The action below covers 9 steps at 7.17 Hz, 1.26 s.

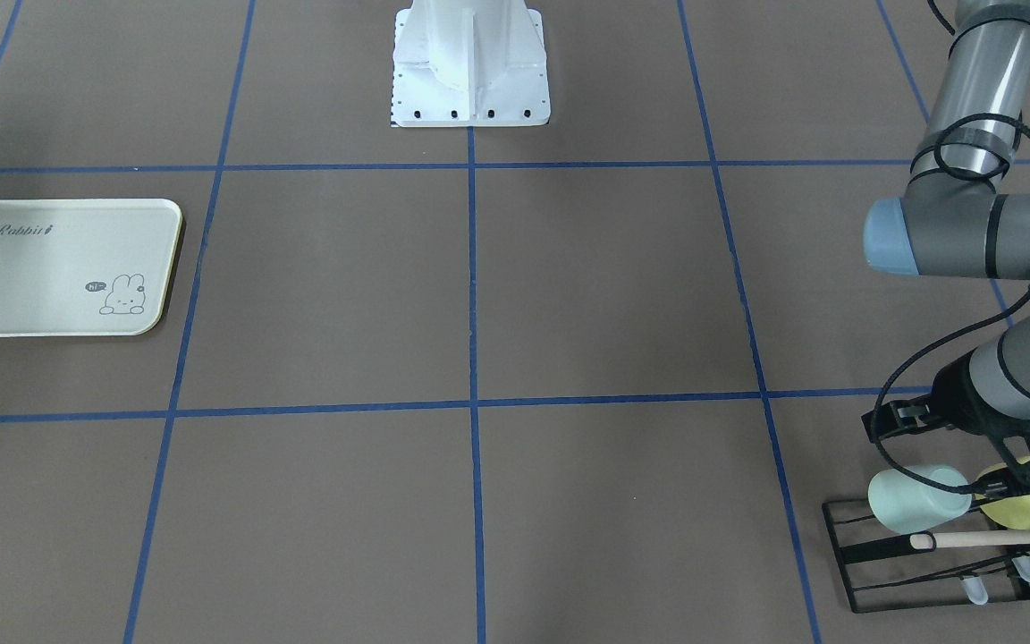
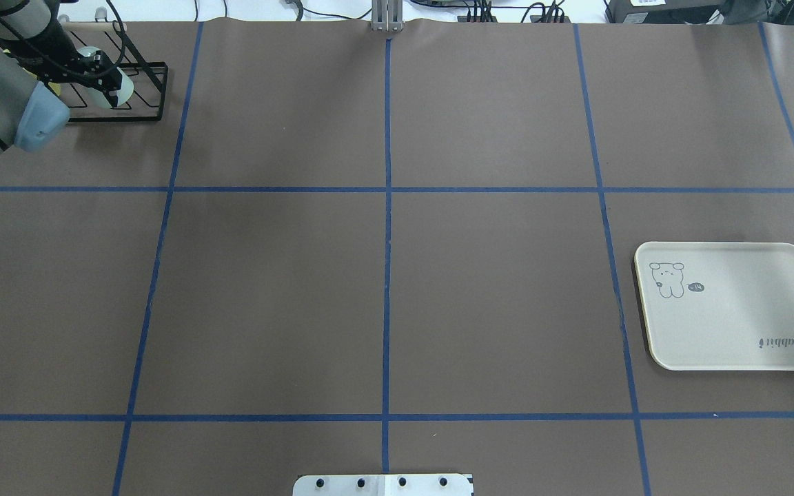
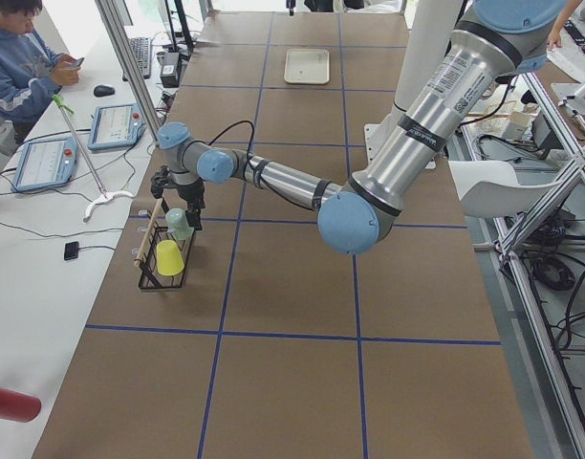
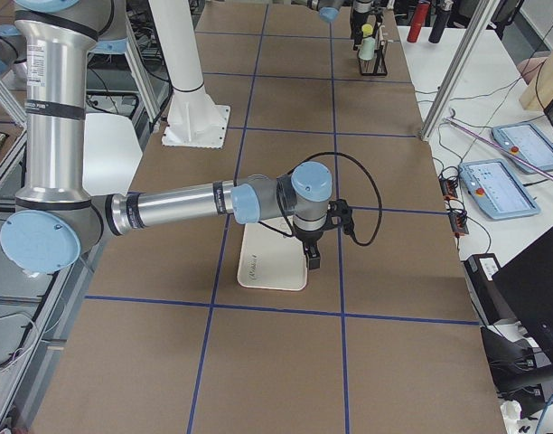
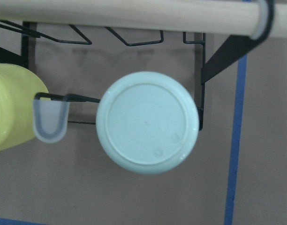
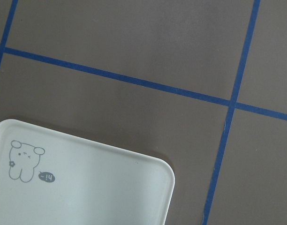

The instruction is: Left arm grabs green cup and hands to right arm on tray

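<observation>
The green cup (image 1: 913,501) sits upside down on a peg of the black wire rack (image 1: 846,546), its base toward my left wrist camera (image 5: 148,123). My left gripper (image 1: 971,461) hovers right behind the cup with its jaws apart and nothing in them; it also shows in the overhead view (image 2: 97,65). The tray (image 2: 741,324) lies empty on the table's other side. My right gripper (image 4: 311,258) hangs at the tray's edge and shows only in the exterior right view, with its jaws open. Its wrist view shows a tray corner (image 6: 101,187).
A yellow-green cup (image 1: 1029,505) sits on the rack beside the green one. A wooden rod (image 1: 998,538) crosses the rack's top. The robot's white base (image 1: 470,63) stands at the table's middle edge. Blue tape lines grid the brown table.
</observation>
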### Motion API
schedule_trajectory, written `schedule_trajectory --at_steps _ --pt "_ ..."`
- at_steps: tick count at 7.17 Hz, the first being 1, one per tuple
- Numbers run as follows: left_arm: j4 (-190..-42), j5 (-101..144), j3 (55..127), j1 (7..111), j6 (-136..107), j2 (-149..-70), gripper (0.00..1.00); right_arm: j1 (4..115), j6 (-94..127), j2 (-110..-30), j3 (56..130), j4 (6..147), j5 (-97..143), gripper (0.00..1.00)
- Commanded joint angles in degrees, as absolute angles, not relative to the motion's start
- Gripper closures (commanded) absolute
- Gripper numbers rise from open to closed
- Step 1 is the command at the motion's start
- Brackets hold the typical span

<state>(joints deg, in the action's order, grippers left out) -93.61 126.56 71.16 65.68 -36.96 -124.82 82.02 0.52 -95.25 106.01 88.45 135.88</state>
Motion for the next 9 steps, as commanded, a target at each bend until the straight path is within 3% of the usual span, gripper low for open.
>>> schedule_trajectory --at_steps 1,9 --pt "-95.52 126.56 68.13 66.27 -37.18 -126.12 0.03 81.74 0.53 -95.01 106.08 88.42 135.88 0.0" --pt "-104.68 126.56 65.48 67.24 -41.48 -127.26 0.02 81.47 0.53 -95.01 106.35 88.33 137.55 0.0"
